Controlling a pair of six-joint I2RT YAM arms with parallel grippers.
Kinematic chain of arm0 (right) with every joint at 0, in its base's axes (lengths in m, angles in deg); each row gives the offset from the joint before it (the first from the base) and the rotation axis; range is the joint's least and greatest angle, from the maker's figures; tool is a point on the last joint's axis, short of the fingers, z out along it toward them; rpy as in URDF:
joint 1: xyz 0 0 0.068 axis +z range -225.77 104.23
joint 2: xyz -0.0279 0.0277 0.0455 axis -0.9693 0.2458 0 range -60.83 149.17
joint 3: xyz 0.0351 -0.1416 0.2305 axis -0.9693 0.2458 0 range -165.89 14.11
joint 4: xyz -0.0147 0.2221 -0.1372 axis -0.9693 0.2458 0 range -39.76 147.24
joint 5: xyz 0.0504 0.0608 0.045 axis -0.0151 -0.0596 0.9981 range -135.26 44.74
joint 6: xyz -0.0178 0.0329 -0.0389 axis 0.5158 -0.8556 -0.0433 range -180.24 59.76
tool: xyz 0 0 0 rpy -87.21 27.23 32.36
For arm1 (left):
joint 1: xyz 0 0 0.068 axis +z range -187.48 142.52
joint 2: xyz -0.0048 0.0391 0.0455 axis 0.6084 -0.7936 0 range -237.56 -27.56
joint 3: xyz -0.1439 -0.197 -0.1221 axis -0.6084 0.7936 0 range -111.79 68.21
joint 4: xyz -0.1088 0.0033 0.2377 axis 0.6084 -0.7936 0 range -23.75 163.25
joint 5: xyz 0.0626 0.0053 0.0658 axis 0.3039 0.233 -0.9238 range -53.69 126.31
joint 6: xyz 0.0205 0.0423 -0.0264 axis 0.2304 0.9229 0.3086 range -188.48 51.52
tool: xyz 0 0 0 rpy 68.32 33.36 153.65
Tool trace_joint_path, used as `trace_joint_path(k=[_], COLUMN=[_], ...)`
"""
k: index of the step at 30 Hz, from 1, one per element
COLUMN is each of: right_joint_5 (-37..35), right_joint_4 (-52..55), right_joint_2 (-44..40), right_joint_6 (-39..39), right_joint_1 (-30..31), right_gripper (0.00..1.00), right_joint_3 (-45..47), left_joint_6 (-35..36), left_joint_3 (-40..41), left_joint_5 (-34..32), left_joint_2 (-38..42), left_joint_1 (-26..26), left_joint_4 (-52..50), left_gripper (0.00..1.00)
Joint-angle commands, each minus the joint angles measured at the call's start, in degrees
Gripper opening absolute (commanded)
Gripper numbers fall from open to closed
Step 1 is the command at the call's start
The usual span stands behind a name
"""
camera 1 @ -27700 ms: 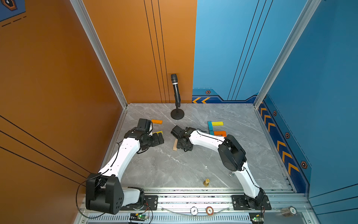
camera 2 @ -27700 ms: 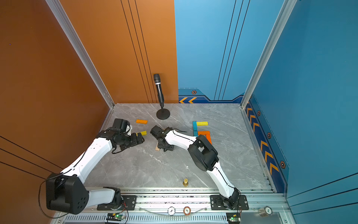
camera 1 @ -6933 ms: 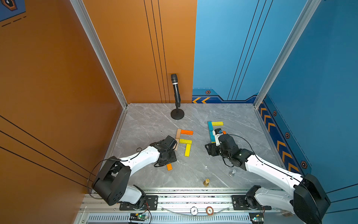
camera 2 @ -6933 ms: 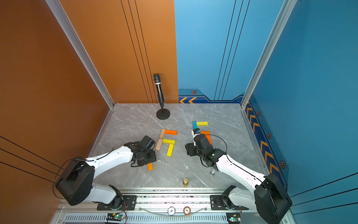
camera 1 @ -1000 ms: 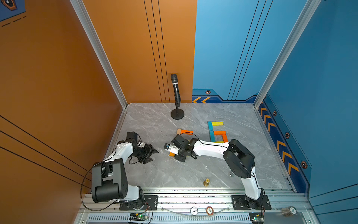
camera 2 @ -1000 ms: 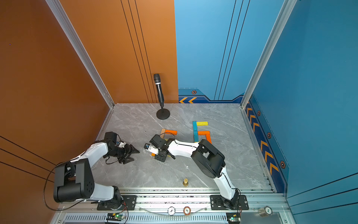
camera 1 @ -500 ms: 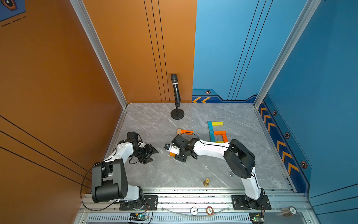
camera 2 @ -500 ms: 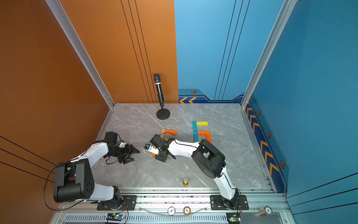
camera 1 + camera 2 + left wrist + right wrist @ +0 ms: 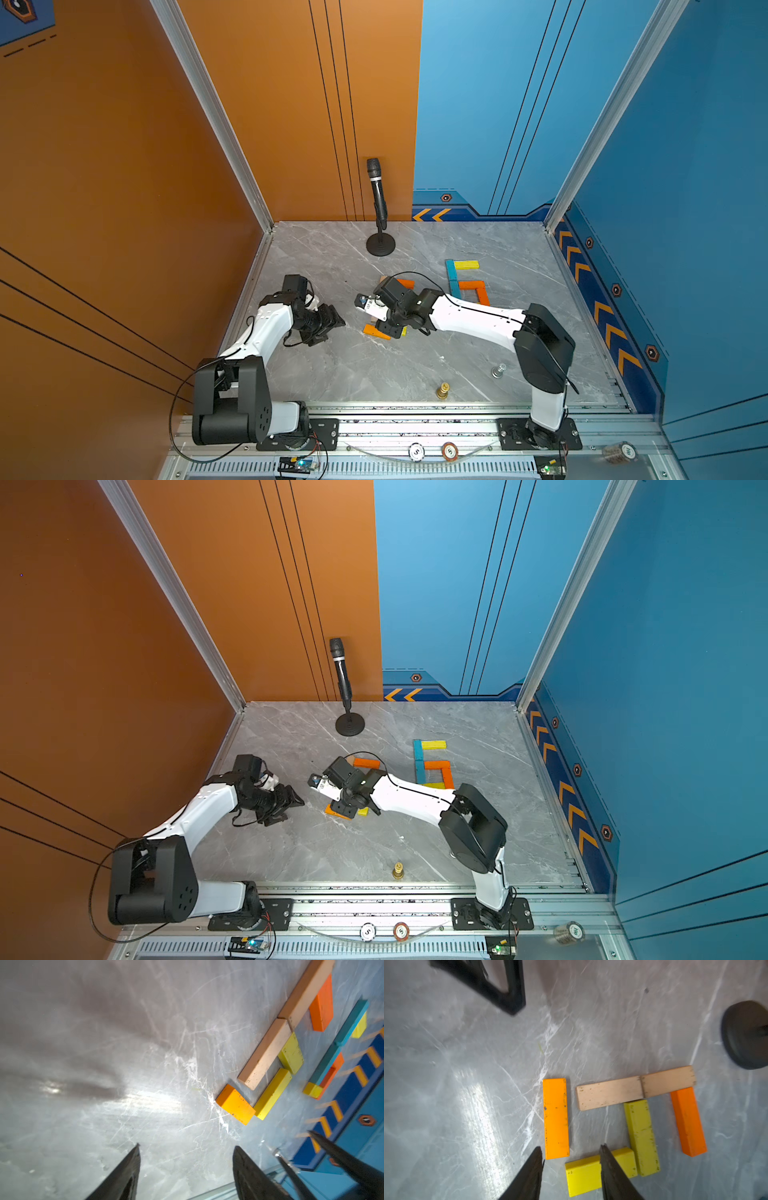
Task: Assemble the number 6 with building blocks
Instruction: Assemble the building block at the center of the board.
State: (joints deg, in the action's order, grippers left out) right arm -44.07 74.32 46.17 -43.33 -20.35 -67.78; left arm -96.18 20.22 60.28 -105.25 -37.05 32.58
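- The right gripper [image 9: 571, 1152] has let go. A second ago it was down at this spot. Now its jaws stand apart, wider than the orange block [image 9: 556, 1118], which lies flat on the table [image 9: 467, 1084] with its near end just ahead of the fingertips.
- Some seconds ago that orange block lay alone, nearer the front rail. Now it sits crosswise just off the end of the two tan bars [image 9: 609, 1093], with a small gap between them.
- One right finger overlaps a yellow block [image 9: 581, 1176] that lies between the orange block's end and the longer-looking yellow block [image 9: 641, 1136].
- The right arm was beside the blue-spined figure [image 9: 451, 276] back then. Now it reaches across to the tan group.
- The left gripper [image 9: 186, 1147], which was at these blocks then, has drawn back toward the orange wall. Its jaws are spread with nothing between them.
- The far orange block [image 9: 688, 1122] and the microphone stand [image 9: 380, 245] sit where they were.
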Motion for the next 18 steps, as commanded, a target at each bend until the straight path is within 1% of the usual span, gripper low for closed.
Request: trace_joint_path(k=[1, 3, 5, 9, 12, 15, 18], right_joint_5=[-0.7, -0.1, -1.8, -2.7, -2.4, -3.1, -4.0], right_joint_4=[-4.3, -7.4, -10.3, -13.9, -15.1, -15.6, -16.7], right_joint_2=[-6.4, -10.3, -13.8, -21.0, -25.8, -29.6, -32.2], right_joint_6=[-5.6, -9.3, -13.6, -20.4, -23.0, -24.0, -24.7], right_joint_1=[-2.4, -4.2, -5.7, -9.6, -11.8, -13.1, -13.7], right_gripper=[0.46, 0.45, 0.46, 0.45, 0.45, 0.46, 0.47], right_joint_3=[3.8, 7.0, 10.3, 16.6, 20.5, 23.1, 25.2], left_joint_6=[6.6, 10.6, 15.0, 23.1, 27.5, 31.3, 33.6], left_joint_3=[-4.7, -6.5, -7.7, -8.8, -8.7, -7.8, -7.5], left_joint_5=[-11.4, -15.0, -17.3, -17.5, -16.5, -15.6, -16.9], left_joint_2=[-0.6, -1.6, -2.7, -5.4, -6.1, -6.0, -6.9], left_joint_1=[-4.4, -8.1, -12.0, -18.8, -22.1, -23.8, -24.6], left_joint_4=[-4.1, -4.8, -5.1, -5.3, -4.5, -3.1, -2.5], left_gripper=[0.73, 0.75, 0.78, 0.79, 0.79, 0.79, 0.79])
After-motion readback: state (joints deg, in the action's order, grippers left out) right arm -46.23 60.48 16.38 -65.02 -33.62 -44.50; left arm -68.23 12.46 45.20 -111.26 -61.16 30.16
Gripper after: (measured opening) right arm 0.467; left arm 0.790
